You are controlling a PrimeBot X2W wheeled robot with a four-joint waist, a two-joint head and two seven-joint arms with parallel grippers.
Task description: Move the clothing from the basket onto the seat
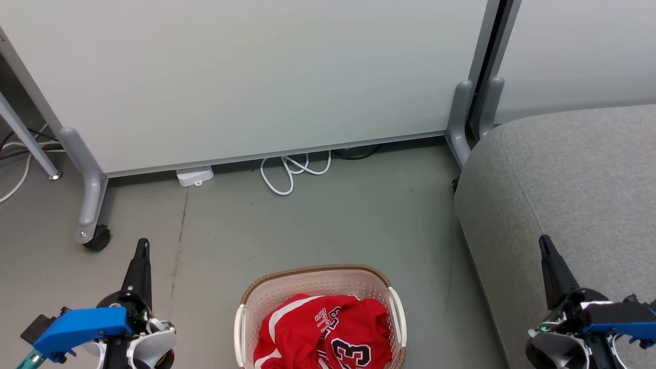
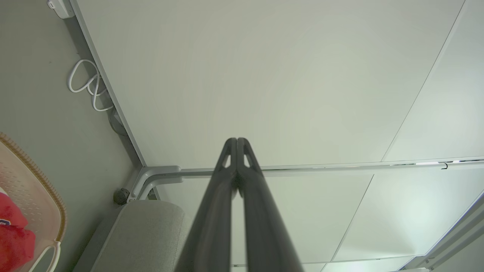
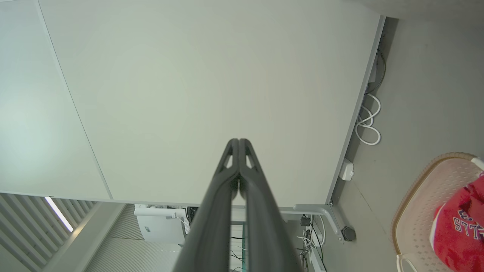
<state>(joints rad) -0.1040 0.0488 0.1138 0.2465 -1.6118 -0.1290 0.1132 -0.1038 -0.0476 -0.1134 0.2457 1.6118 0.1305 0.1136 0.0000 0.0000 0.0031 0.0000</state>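
Red clothing (image 1: 323, 333) with white trim and the number 23 lies bunched in the cream basket (image 1: 287, 287) on the floor at bottom centre. The grey seat (image 1: 574, 184) fills the right side. My left gripper (image 1: 143, 245) points up at lower left, well left of the basket, shut and empty. Over the seat's front edge at lower right stands my right gripper (image 1: 543, 241), also shut and empty. The left wrist view has the shut left gripper (image 2: 237, 140), basket (image 2: 34, 189) and clothing (image 2: 11, 230); the right wrist view has the shut right gripper (image 3: 239, 141), basket (image 3: 412, 211) and clothing (image 3: 459, 230).
A pale wheeled partition (image 1: 246, 77) stands behind the basket, with a caster (image 1: 97, 238) at the left. A white cable loop (image 1: 292, 171) and a white power adapter (image 1: 195, 176) lie at its foot. Bare grey floor (image 1: 307, 220) lies between partition and basket.
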